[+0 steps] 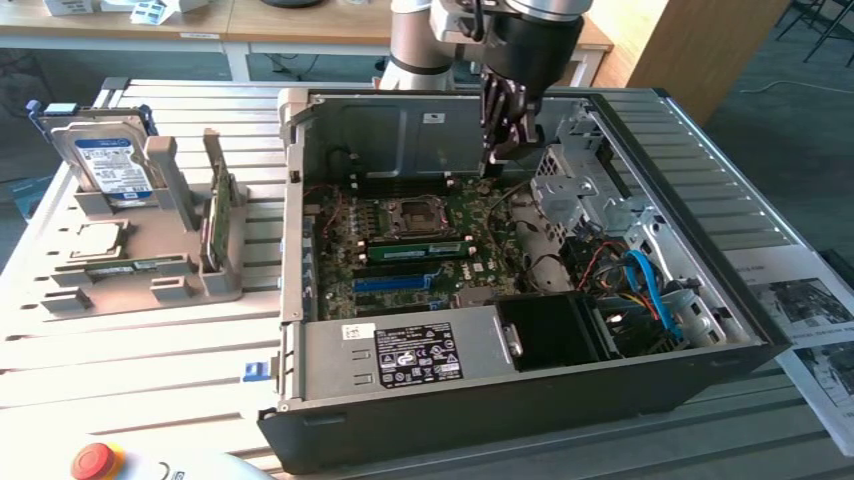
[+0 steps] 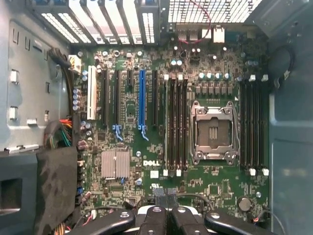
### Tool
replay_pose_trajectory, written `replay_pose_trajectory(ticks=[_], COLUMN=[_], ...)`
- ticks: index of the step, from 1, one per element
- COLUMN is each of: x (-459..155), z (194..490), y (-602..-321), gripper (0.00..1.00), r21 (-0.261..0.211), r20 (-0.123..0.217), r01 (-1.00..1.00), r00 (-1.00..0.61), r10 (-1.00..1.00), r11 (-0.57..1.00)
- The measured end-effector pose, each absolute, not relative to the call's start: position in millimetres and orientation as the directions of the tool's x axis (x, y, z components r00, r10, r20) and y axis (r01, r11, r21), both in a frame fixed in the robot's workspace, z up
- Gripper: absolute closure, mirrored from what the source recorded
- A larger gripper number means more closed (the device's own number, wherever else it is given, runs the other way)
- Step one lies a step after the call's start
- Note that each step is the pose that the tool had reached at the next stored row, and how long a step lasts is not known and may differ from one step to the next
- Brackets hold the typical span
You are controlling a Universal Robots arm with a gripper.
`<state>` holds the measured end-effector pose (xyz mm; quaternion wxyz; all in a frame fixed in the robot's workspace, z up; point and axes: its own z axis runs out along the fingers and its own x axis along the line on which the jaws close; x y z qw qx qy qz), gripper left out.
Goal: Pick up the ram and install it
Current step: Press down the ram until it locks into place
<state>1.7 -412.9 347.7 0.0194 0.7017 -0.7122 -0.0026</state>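
My gripper (image 1: 511, 148) hangs inside the open computer case (image 1: 747, 330), above the back of the motherboard (image 1: 467, 215). In the wrist view the gripper (image 2: 166, 215) has its two dark fingers (image 2: 152, 220) pressed together with nothing visible between them. A green ram stick (image 1: 134, 268) lies flat in the grey tray (image 1: 80, 300) at the exterior view's left. A green expansion card (image 1: 218, 215) stands on edge in the tray's holder. A green strip (image 1: 416, 250) stands in the slots beside the empty processor socket (image 2: 212, 132). The long black memory slots (image 2: 176, 125) run beside that socket.
A hard drive (image 1: 107, 165) with a blue-white label stands upright in the tray, and a square silver processor (image 1: 91, 238) lies in front of it. The power supply (image 1: 414, 355), a black fan block (image 1: 561, 330) and blue cables (image 1: 647, 280) crowd the case's near side. A red button (image 1: 94, 460) sits at the front.
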Motion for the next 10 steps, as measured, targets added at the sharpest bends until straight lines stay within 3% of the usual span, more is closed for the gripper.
replay_pose_trajectory(ticks=[10], x=[12.9], z=[347.7], y=[-413.0], gripper=[0.9], r21=[0.031], r20=[0.024], r01=[-0.999], r00=[-0.014], r10=[-1.0], r11=[0.015])
